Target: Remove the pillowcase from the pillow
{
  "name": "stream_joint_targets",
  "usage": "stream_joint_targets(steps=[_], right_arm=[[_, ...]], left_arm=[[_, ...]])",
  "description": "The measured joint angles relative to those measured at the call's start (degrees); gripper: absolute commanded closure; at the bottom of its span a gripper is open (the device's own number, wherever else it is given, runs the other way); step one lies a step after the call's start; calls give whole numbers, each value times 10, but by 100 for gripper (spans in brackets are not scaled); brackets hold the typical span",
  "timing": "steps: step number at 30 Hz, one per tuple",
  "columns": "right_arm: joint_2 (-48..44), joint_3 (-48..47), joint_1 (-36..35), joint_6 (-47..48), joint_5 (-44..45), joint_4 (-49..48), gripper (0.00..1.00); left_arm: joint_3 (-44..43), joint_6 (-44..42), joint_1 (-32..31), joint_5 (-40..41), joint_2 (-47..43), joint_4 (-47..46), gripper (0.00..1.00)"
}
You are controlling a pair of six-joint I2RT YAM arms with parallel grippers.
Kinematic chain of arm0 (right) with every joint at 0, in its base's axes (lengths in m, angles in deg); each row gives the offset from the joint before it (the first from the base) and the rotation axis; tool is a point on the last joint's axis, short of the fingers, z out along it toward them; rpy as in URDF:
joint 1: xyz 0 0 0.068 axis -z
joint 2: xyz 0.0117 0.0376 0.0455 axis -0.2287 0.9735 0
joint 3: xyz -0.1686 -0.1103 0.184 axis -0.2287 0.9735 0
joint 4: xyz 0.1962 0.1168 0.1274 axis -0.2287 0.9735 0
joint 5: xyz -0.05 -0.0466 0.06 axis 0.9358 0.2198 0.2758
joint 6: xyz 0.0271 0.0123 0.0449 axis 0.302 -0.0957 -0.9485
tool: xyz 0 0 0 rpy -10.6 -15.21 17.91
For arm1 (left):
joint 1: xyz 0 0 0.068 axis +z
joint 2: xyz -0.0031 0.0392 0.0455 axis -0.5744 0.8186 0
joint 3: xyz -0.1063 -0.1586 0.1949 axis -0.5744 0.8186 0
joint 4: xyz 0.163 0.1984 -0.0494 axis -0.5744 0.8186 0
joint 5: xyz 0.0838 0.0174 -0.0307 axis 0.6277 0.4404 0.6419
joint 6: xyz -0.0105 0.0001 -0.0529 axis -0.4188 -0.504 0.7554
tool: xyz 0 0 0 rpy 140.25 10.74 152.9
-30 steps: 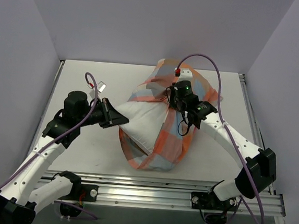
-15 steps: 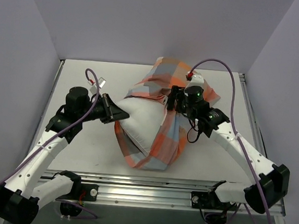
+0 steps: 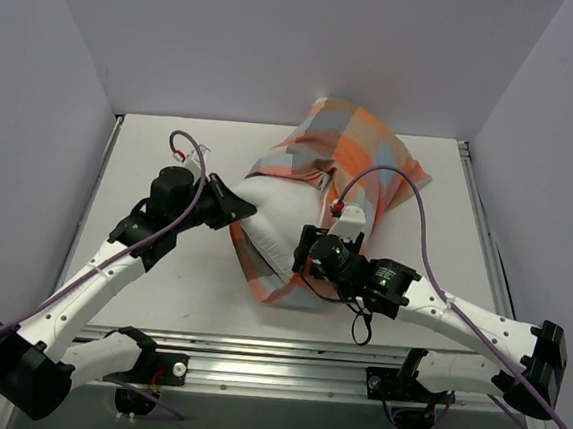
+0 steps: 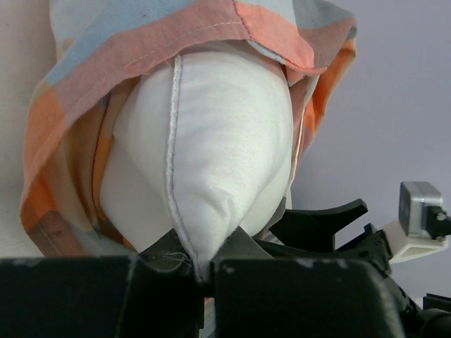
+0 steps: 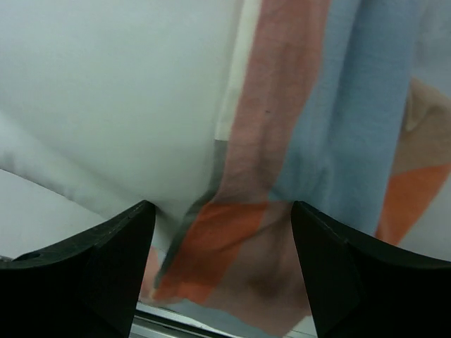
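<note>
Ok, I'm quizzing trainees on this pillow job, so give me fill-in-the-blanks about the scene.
1. The left fingers are ____ on a corner of the plump white pillow.
2. The right fingers stand ____, holding nothing.
3. The checked orange-and-blue fabric pillowcase leaves bare the pillow end nearest the ____ arm.
Missing: shut; open; left.

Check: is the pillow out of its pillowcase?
Partly: one end of the pillow pokes from the pillowcase, pinched by the left gripper; the rest is covered.

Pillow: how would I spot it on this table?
Find the soft heap on the white table. The pillow is its plain white, puffy part, pinched at a corner by the left claw, unlike the orange-and-blue checked pillowcase partly covering it.
</note>
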Motion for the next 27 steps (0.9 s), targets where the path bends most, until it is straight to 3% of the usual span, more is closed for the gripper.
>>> stream_joint_targets(steps=[7, 11, 14, 18, 23, 25, 27], right_arm=[[-6, 66, -2, -71, 54, 34, 69], [-58, 131, 32, -83, 59, 51, 91], [-106, 179, 104, -80, 21, 29, 100], [-145, 220, 160, -66, -41, -34, 100], [-131, 243, 164, -27, -121, -95, 99], [-121, 245, 162, -13, -148, -119, 94], [-114, 245, 156, -3, -167, -143, 81]], left_arm=[[-4, -2, 21, 12, 0, 26, 98], [-4, 5, 108, -36, -1, 38, 98], [-2, 24, 180, -98, -2, 38, 98], [34, 75, 221, -169, -2, 4, 98], [69, 112, 220, -164, -1, -46, 98], [69, 113, 204, -148, -1, -62, 98], [69, 113, 184, -132, -2, -76, 98]])
